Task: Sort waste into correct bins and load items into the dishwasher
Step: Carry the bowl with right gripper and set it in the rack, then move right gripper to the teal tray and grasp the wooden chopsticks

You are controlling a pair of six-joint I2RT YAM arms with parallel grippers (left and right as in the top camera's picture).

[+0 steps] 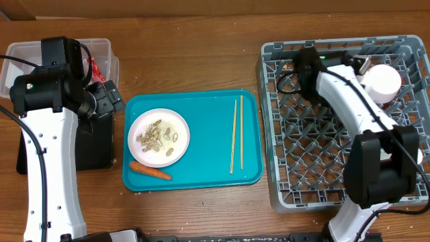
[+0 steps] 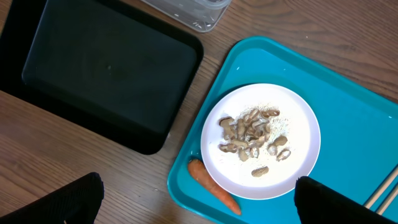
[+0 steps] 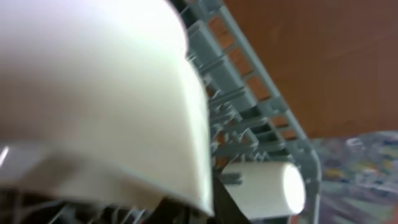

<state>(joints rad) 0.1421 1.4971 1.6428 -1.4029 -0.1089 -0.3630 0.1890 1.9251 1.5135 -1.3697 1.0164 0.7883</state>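
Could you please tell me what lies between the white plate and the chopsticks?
Nothing but bare teal tray; the overhead view shows no object on that stretch between the plate and the chopsticks.

At upper left, black tray (image 2: 106, 68) on wooden table (image 2: 311, 25), corner of clear tub (image 2: 193, 11) just above. At right, teal tray (image 2: 354, 93) with white plate (image 2: 298, 168) carrying peanut shells (image 2: 252, 134) and rice (image 2: 277, 121). Carrot (image 2: 214, 188) against lower left rim of plate. Chopsticks (image 2: 382, 190) at right edge. Dark fingers (image 2: 68, 202) wide apart below.
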